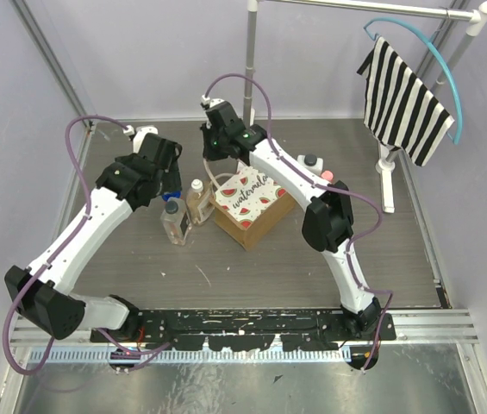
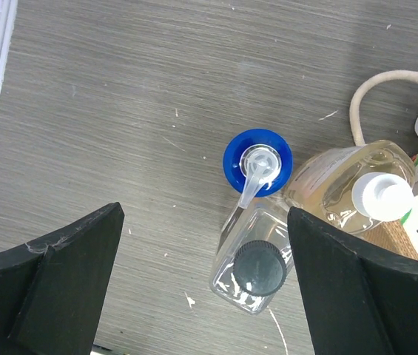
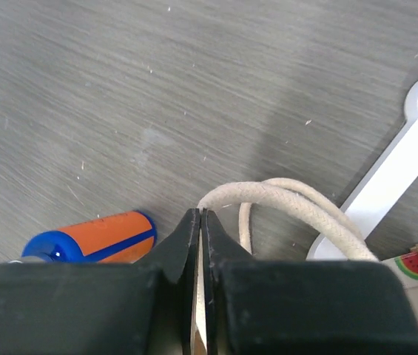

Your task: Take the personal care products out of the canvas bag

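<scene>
Top view, near to far. Nearest us stands the clear square bottle with a dark cap. Just past it is the amber bottle with a white cap, and the blue-capped bottle is tucked beside both. All three are upright, out of the bag, and close at the 9 o'clock side of the canvas bag.

The left gripper hangs over this cluster with its fingers spread wide and nothing in them. The right gripper is beyond the bag at 11 o'clock. Its fingers are closed to a sliver, and we judge they pinch the rope handle at the tip.

Step in hand, we judge: the right holds the bag by its handle while the left goes in for the next product. We cannot see inside the bag, so what remains is unknown.
- Keep the pinch firm and the handle pulled toward 11 so the mouth stays open.
- Bring the left arm in from above. A sideways sweep toward 3 o'clock would topple the three standing bottles.

In the way: the right forearm crosses over the bag, and the free rope loop lies near the amber bottle.

At 2 o'clock of the bag sit a dark-capped white bottle and a pink cap. The blue-capped bottle in the cluster is orange and stands upright. Farther off are the rack pole at 12 and the striped cloth at 1.
</scene>
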Motion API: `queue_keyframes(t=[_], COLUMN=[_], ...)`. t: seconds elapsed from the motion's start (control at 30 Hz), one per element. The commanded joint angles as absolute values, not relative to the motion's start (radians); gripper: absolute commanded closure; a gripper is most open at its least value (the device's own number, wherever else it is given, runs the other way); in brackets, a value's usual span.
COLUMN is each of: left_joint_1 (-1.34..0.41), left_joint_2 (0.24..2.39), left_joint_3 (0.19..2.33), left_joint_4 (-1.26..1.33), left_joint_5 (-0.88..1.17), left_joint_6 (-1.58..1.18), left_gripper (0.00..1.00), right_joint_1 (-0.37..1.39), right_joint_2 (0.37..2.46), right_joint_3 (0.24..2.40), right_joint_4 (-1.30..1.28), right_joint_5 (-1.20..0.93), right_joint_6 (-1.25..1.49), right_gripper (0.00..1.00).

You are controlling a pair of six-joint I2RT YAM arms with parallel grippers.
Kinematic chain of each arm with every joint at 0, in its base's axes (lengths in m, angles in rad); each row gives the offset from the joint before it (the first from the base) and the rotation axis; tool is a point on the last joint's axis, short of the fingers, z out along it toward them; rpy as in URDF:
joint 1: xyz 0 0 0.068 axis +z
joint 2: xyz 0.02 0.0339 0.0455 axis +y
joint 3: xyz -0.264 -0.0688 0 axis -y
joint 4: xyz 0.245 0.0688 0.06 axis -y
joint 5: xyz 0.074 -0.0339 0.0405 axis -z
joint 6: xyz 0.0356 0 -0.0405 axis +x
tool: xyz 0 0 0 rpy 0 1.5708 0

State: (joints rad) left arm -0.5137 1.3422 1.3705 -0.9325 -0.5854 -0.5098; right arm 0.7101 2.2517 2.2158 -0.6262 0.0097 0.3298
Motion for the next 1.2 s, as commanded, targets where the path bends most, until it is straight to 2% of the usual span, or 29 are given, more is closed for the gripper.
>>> queue_keyframes(t=[0.0,0.13,0.2,0.33,0.43,0.5,0.53,0.57,0.63,0.7,0.97,1.17], left_joint_1=[-0.512,-0.512,-0.512,-0.512,-0.512,-0.512,-0.512,-0.512,-0.512,-0.512,-0.512,-0.512], left_joint_2=[1.296,1.314,1.323,1.320,1.315,1.313,1.312,1.313,1.314,1.306,1.279,1.310], left_joint_3=[1.358,1.362,1.367,1.367,1.365,1.367,1.368,1.373,1.384,1.394,1.371,1.372], left_joint_4=[-0.910,-0.904,-0.912,-0.913,-0.912,-0.912,-0.912,-0.915,-0.928,-0.942,-0.901,-0.894], left_joint_5=[-0.622,-0.608,-0.603,-0.606,-0.610,-0.611,-0.610,-0.610,-0.610,-0.621,-0.627,-0.625], left_joint_6=[-0.493,-0.492,-0.492,-0.490,-0.487,-0.484,-0.483,-0.482,-0.481,-0.478,-0.456,-0.453], left_gripper=[0.00,0.00,0.00,0.00,0.00,0.00,0.00,0.00,0.00,0.00,0.01,0.01], right_joint_1=[0.700,0.700,0.700,0.700,0.700,0.699,0.695,0.684,0.664,0.663,0.753,0.772], right_joint_2=[2.177,2.158,2.165,2.192,2.248,2.298,2.321,2.344,2.333,2.252,1.700,1.179], right_joint_3=[2.240,2.152,2.132,2.122,2.184,2.249,2.281,2.315,2.318,2.255,1.861,1.297], right_joint_4=[-0.587,-0.569,-0.571,-0.570,-0.597,-0.609,-0.608,-0.596,-0.541,-0.472,-0.284,-0.075], right_joint_5=[0.017,0.010,0.001,-0.018,-0.025,-0.042,-0.069,-0.111,-0.143,-0.097,0.150,0.181], right_joint_6=[0.318,0.332,0.341,0.355,0.357,0.352,0.352,0.357,0.371,0.351,0.275,0.349], right_gripper=[0.89,0.52,0.42,0.31,0.28,0.36,0.47,0.73,0.98,0.99,0.99,0.99])
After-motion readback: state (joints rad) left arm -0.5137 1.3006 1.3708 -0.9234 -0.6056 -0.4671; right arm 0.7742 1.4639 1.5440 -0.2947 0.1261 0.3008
